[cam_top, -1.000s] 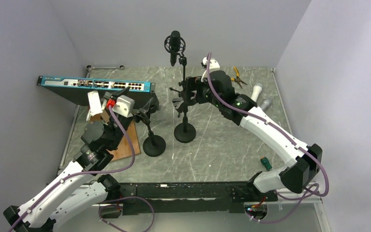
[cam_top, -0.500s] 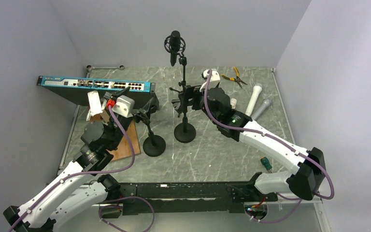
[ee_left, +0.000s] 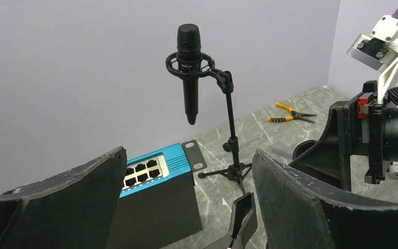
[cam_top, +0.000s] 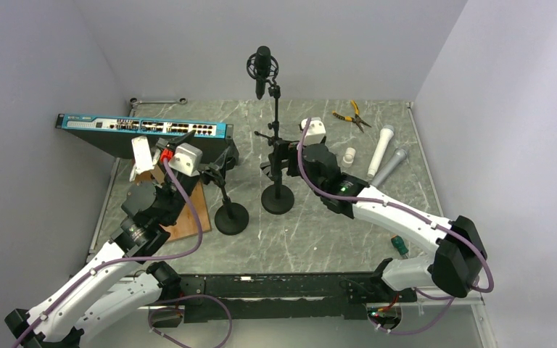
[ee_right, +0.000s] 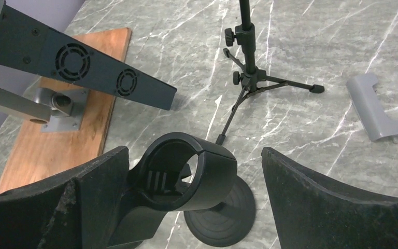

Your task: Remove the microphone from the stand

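A black microphone (cam_top: 262, 69) hangs in a shock mount atop a tall thin tripod stand (cam_top: 275, 119) at the back; the left wrist view shows the microphone (ee_left: 189, 67) and the stand (ee_left: 231, 135) too. My right gripper (cam_top: 278, 156) is open, its fingers either side of the empty ring clip (ee_right: 186, 171) of a round-base stand (cam_top: 278, 198), in front of the tripod (ee_right: 249, 78). My left gripper (cam_top: 212, 171) is open and empty, beside the clip (ee_left: 243, 218) of a second round-base stand (cam_top: 231, 217), well left of the microphone.
A blue-fronted network switch (cam_top: 145, 129) sits on a bracket over a wooden board (cam_top: 192, 210) at left. A white microphone (cam_top: 381, 147) and a grey one (cam_top: 392, 165) lie at right, with pliers (cam_top: 353, 116) and a green tool (cam_top: 399, 245); a wrench lies at the back left.
My right arm has drawn back toward the near side and lowered, sliding its gripper down beside the round-base stand and uncovering the two loose microphones. The left arm has not moved.
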